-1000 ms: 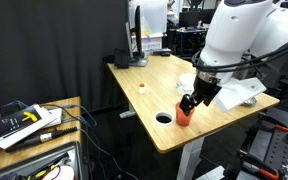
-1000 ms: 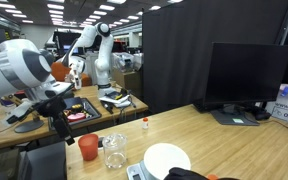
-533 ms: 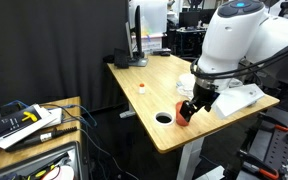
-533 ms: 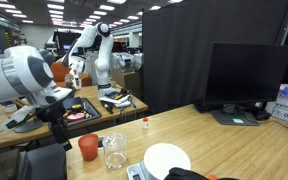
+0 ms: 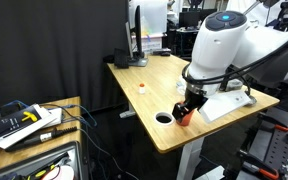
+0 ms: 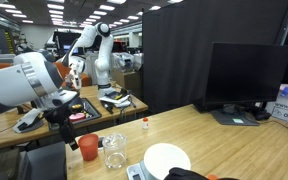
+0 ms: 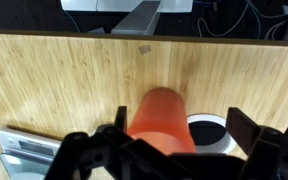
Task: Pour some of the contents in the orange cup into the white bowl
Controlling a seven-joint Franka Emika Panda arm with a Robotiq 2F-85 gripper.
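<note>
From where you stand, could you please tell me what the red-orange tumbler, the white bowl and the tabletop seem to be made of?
The small red-orange tumbler looks like matte plastic: even, opaque colour, no sharp glare. The shallow round white bowl is plain and smooth, plastic or ceramic; I cannot tell. The light tabletop looks like bamboo or wood laminate, with fine striped grain.

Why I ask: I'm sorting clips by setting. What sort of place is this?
Probably a robotics lab: another robot arm stands in the background, a black curtain partitions the space, and a workbench holds tools and cables.
</note>
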